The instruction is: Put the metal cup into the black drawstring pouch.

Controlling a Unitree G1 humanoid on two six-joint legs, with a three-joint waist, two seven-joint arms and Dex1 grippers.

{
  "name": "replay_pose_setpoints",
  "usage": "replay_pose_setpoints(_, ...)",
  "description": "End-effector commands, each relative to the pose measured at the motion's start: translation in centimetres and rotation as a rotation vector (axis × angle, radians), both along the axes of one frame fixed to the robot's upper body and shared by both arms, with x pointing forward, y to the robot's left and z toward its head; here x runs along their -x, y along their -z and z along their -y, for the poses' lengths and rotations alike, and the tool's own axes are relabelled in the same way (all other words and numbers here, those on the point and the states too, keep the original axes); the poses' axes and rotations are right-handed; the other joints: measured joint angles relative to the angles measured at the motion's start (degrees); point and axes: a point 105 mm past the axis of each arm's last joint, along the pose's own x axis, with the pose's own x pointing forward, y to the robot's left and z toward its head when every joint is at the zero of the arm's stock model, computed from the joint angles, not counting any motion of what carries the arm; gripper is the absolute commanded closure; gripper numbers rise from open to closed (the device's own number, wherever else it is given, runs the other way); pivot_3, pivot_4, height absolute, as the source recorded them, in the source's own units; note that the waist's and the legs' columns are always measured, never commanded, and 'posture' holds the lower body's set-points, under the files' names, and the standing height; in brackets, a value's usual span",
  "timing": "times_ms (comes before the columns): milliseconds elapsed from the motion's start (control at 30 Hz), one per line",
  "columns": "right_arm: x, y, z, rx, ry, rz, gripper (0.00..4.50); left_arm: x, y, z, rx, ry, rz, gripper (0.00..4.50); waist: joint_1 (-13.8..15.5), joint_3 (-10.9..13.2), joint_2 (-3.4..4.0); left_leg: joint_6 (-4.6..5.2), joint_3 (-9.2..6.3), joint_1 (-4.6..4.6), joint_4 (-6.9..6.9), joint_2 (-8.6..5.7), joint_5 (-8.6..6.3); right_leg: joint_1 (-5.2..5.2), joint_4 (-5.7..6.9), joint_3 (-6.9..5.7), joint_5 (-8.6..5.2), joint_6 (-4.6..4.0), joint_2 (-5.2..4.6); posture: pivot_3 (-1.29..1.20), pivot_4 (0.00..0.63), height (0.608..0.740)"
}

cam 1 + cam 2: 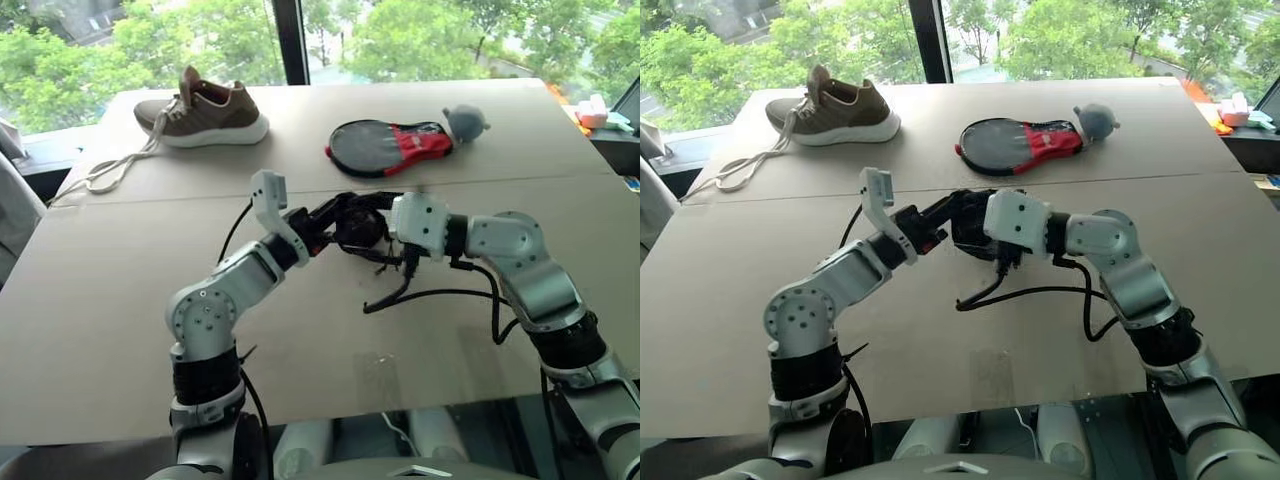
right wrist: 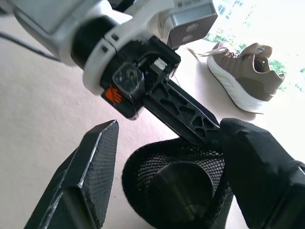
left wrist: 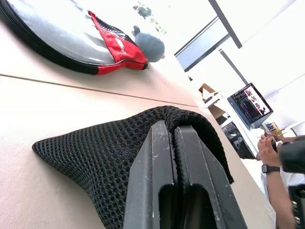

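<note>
The black drawstring pouch point(image 1: 362, 228) lies mid-table between my two arms, its mesh fabric point(image 3: 95, 152) close in the left wrist view. My left gripper point(image 3: 170, 128) is shut on the pouch's rim and holds the mouth up. The metal cup point(image 2: 183, 188) sits inside the open mouth of the pouch point(image 2: 143, 167), its shiny round top showing. My right gripper point(image 2: 174, 129) hovers at the mouth, open, one finger point(image 2: 90, 162) on each side of the cup and clear of it. The left gripper's fingers point(image 2: 188, 114) reach in from the left side.
A brown shoe point(image 1: 205, 108) with loose laces stands at the back left. A black-and-red paddle-shaped case point(image 1: 390, 147) and a grey soft toy point(image 1: 465, 122) lie at the back. A black cable point(image 1: 430, 295) loops on the table by my right arm. A person's hand point(image 3: 269, 152) shows beyond the table.
</note>
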Motion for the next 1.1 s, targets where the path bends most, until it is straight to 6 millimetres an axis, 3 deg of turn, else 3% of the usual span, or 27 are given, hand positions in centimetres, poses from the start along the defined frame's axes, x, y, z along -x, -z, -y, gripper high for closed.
replay_pose_setpoints(33,0.7,-1.4,0.7,-0.075,-0.005,-0.041,1.13,0.1,-1.3,0.2,0.015,0.008,0.051,4.50,-0.1,0.0,0.00,0.00,0.01,0.01,0.00,0.00,0.00,0.00,0.00,0.01,0.00,0.00,0.00,0.00,0.150,0.736)
replay_pose_setpoints(167,-0.1,-1.3,3.0,-0.163,0.088,-0.151,1.13,0.1,-1.4,0.3,0.019,0.015,0.053,4.50,0.0,0.0,0.00,-0.01,0.02,0.00,0.00,0.00,0.01,0.00,0.00,0.01,0.00,0.00,-0.01,0.00,0.150,0.736)
replay_pose_setpoints(333,0.2,4.4,4.8,0.063,0.135,-0.282,1.13,0.2,-1.3,0.5,0.019,0.020,0.053,4.50,0.5,0.0,-0.02,0.01,0.03,-0.01,0.00,-0.03,0.00,0.01,-0.02,-0.02,-0.01,0.01,-0.04,0.00,0.150,0.736)
replay_pose_setpoints(567,-2.3,9.7,5.0,0.047,0.294,-0.357,1.13,0.2,-1.3,0.7,0.022,0.024,0.056,4.50,-0.2,0.0,-0.08,-0.17,0.15,0.03,0.01,0.01,0.11,0.00,0.00,0.05,0.00,0.02,-0.05,0.00,0.150,0.736)
replay_pose_setpoints(767,-4.2,9.7,3.8,-0.104,0.333,-0.352,1.13,0.3,-1.3,1.0,0.020,0.035,0.058,4.50,-0.2,0.1,-0.09,-0.19,0.11,0.02,0.02,0.00,0.12,0.01,0.00,0.04,0.00,0.02,-0.02,0.00,0.150,0.736)
replay_pose_setpoints(1100,-4.8,10.4,1.3,-0.181,0.275,-0.403,1.13,0.4,-1.6,1.0,0.033,0.038,0.064,4.50,-0.2,0.1,-0.10,-0.20,0.09,0.04,0.01,-0.01,0.13,0.01,0.01,0.05,0.00,0.01,0.02,0.00,0.150,0.736)
